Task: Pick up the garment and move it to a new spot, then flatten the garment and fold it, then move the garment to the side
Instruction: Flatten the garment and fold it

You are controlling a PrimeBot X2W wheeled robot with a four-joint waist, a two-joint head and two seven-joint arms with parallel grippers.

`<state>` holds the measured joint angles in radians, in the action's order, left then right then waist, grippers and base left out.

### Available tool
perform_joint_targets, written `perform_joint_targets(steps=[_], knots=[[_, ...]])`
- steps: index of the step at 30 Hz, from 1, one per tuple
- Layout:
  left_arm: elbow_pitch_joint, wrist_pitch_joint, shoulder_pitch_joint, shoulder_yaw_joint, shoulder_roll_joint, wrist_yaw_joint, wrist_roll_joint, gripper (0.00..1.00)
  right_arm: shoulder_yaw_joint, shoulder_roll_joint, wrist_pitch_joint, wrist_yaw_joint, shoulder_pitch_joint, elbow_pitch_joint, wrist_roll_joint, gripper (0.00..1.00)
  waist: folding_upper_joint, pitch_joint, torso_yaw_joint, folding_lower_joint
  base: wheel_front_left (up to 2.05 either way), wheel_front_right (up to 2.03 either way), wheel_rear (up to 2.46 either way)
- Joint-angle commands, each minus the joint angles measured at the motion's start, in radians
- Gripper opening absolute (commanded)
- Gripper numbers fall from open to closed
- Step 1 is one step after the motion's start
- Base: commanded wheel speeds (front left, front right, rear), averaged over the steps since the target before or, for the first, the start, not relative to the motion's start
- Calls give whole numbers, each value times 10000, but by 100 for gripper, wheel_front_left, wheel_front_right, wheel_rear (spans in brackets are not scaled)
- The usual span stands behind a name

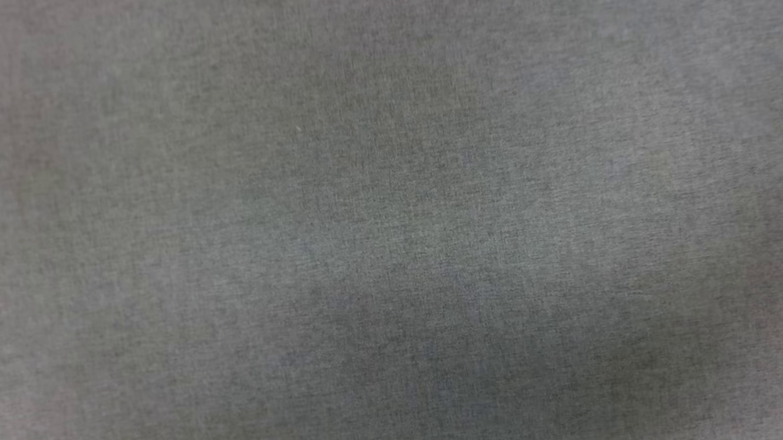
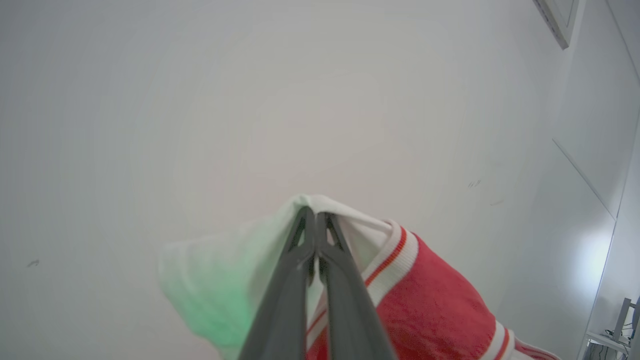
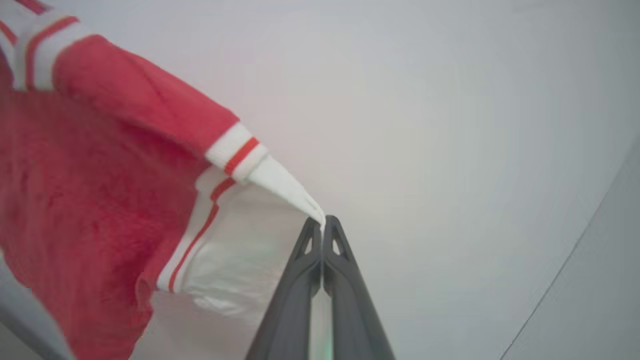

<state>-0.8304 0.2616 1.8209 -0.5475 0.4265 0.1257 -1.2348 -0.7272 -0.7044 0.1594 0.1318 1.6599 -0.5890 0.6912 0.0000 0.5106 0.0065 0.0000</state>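
Left gripper and right gripper each clamp a white edge of jersey; held up, likely to spread it flat.

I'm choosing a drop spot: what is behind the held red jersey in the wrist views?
Behind the red jersey with white panels and striped trim is plain pale surface; the cloth covers whatever lies beneath.

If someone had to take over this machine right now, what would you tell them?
Left gripper: shut on the jersey, at its white panel.
Right gripper: shut on a white tip by the striped trim.
Jersey: held up between both grippers, bunched, not spread.
Done: picked up.
Left: set it down at a new spot, flatten, fold, move aside.
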Motion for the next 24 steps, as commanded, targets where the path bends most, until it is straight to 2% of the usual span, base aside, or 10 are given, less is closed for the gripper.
perform_joint_targets(steps=[1, 3, 8, 14, 15, 16, 17, 18, 24], knots=[[220, 21, -586, 267, -160, 42, 205, 0, -239, -50, 257, -22, 59, -243, 34, 0, 0, -411, -7, 0, 0, 0, 0], [541, 14, -1191, -19, -169, 49, 172, 0, -627, -184, 350, -20, -154, -261, 176, 0, 0, -534, 15, 0, 0, 0, 0], [1559, -682, -3351, -877, 337, 54, -484, 0, -1777, -726, 327, -20, -1094, 277, 709, 0, 0, -663, -43, 0, 0, 0, 0], [2677, -1653, -6497, -2122, 999, 56, -1233, 0, -3127, -2199, -147, -20, -3037, 1962, 1612, 0, 0, -801, 102, 0, 0, 0, 0], [2677, -1653, -6497, -2122, 999, 56, -1233, 0, -3127, -2199, -147, -20, -3037, 1962, 1612, 0, 0, -801, 102, 0, 0, 0, 0], [3329, -1833, -7530, -2532, 1219, 56, -1448, 0, -3487, -2796, -334, -20, -3904, 2705, 2011, 0, 0, -880, 131, 0, 0, 0, 0], [3622, -1864, -8013, -2649, 1372, 56, -1614, 0, -3632, -3114, -431, -20, -4303, 3091, 2181, 0, 0, -918, 142, 0, 0, 0, 0], [3622, -1864, -8013, -2649, 1372, 56, -1614, 0, -3632, -3114, -431, -20, -4303, 3091, 2181, 0, 0, -918, 142, 0, 0, 0, 0], [5412, -2133, -10382, -3717, 2455, 57, -1961, 0, -4035, -4526, -829, -20, -6812, 4757, 3230, 0, 0, -1437, 177, 0, 0, 0, 0]])
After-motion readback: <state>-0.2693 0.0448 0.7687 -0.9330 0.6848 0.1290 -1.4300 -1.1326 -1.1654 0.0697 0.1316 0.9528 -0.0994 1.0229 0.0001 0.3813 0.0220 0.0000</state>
